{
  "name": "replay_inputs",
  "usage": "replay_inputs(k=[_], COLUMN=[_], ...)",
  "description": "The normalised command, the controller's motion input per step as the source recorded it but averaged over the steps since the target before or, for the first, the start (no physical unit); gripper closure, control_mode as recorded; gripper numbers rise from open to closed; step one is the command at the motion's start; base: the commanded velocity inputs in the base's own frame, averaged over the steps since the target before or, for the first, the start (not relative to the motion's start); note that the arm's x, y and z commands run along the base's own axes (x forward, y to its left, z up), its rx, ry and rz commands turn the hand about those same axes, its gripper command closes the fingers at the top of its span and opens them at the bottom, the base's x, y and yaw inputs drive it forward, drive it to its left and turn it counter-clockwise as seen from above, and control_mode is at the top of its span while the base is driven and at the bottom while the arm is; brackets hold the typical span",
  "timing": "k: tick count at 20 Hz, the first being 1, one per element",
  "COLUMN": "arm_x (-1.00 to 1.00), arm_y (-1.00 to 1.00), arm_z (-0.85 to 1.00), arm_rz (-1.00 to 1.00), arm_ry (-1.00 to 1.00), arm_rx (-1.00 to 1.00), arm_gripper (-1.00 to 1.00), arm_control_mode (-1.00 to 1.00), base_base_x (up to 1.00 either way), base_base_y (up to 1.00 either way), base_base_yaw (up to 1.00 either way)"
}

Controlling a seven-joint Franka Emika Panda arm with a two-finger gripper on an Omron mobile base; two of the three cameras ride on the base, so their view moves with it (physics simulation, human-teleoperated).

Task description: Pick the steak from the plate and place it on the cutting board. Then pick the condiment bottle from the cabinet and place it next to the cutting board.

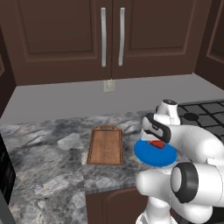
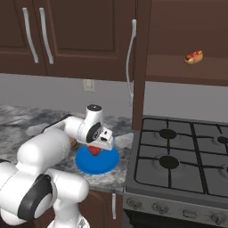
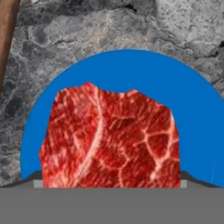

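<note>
- The steak (image 3: 111,138), raw red meat with pale marbling, is held just above the blue plate (image 3: 183,100); nothing in the task is placed yet.
- In the left base view the plate sits on the marbled tabletop (image 1: 43,153), at about three o'clock from the cutting board (image 1: 105,145) and just beside it.
- The cutting board is bare, with its small handle at twelve o'clock.
- The tool (image 2: 95,149) hangs right over the steak, and its fingertips show at the bottom edge of the hand view. Despite the wide spread it appears closed, with the steak grasped.
- Left to do: lift the steak onto the board, then fetch the condiment bottle.
- The cabinet (image 1: 65,39) above the board has both doors shut.
- In the right base view, an open shelf (image 2: 187,69) at one o'clock holds a hot dog (image 2: 193,57).
</note>
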Motion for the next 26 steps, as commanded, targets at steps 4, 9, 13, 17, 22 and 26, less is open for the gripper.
replay_inputs(k=[4,9,13,17,22,26], arm_x=[0.00,0.00,0.00,-0.01,-0.05,-0.06], arm_y=[0.11,0.16,0.17,0.23,0.32,0.38], arm_z=[0.25,0.14,0.11,0.06,0.00,0.00], arm_rz=[0.00,0.00,0.00,0.00,0.00,0.00], arm_ry=[0.00,0.00,0.00,0.00,0.00,0.00], arm_rx=[0.01,0.00,0.00,0.00,0.00,0.00], arm_gripper=[1.00,1.00,1.00,1.00,1.00,1.00], arm_control_mode=[-1.00,-1.00,-1.00,-1.00,-1.00,-1.00], base_base_x=[0.00,0.00,0.00,0.00,0.00,0.00], base_base_y=[0.00,0.00,0.00,0.00,0.00,0.00], base_base_yaw=[0.00,0.00,0.00,0.00,0.00,0.00])
